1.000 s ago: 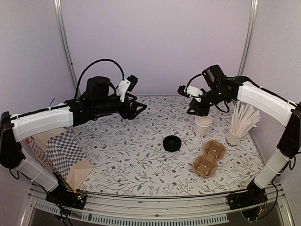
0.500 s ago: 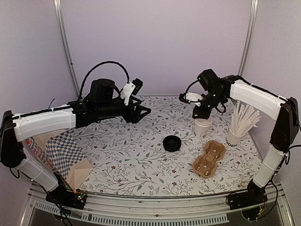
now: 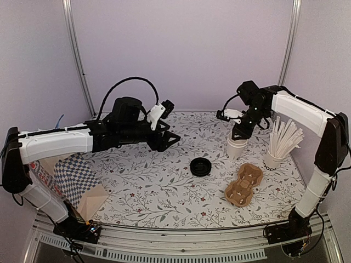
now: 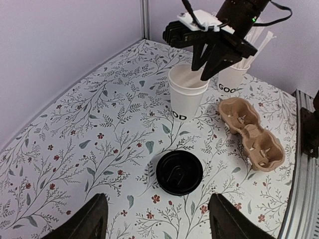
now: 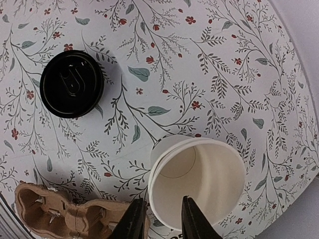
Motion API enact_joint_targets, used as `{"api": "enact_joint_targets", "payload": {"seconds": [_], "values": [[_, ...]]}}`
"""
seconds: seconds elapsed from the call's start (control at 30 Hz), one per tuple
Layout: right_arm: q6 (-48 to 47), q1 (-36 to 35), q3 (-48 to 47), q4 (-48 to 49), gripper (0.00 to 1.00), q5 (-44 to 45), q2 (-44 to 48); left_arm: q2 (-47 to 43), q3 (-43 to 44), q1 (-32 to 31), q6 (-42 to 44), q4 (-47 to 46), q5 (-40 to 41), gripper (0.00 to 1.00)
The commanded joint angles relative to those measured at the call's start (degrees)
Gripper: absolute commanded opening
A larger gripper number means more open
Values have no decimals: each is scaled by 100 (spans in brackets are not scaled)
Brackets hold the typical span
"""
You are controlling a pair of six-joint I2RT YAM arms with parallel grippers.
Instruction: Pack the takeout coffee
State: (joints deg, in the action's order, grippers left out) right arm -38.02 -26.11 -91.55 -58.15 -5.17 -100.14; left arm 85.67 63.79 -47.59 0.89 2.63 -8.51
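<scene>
Coffee cup (image 3: 237, 147) open, lid (image 3: 201, 166) off
White lettered cup upright just behind the brown tray (image 3: 244, 184); black lid flat, left of the tray.

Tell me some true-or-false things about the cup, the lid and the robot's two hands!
1. The black lid is on the white cup. False: it lies flat on the table, apart from the cup.
2. The right gripper has one finger inside the cup's rim and one outside. True.
3. The left gripper is holding the lid. False: it is open and holds nothing.
4. The cardboard carrier has no cups in it. True.
</scene>
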Motion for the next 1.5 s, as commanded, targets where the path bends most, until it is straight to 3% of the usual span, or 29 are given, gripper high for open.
{"api": "enact_joint_targets", "payload": {"seconds": [0.0, 0.37, 1.23, 1.37, 1.47], "values": [[-43, 16, 62, -211, 28, -140, -118, -205, 116, -119, 106, 125, 99, 72], [81, 17, -28, -140, 29, -125, -469, -282, 153, -212, 231, 242, 183, 72], [237, 86, -80, -231, 0, -125, -439, -218, 116, -371, 299, 251, 302, 72], [238, 96, 30, 52, 0, -191, -161, -82, 54, -392, 0, -20, 350, 72], [293, 92, 190, 485, 0, -384, 156, 85, 75, -392, -792, -544, 600, 77]]}}
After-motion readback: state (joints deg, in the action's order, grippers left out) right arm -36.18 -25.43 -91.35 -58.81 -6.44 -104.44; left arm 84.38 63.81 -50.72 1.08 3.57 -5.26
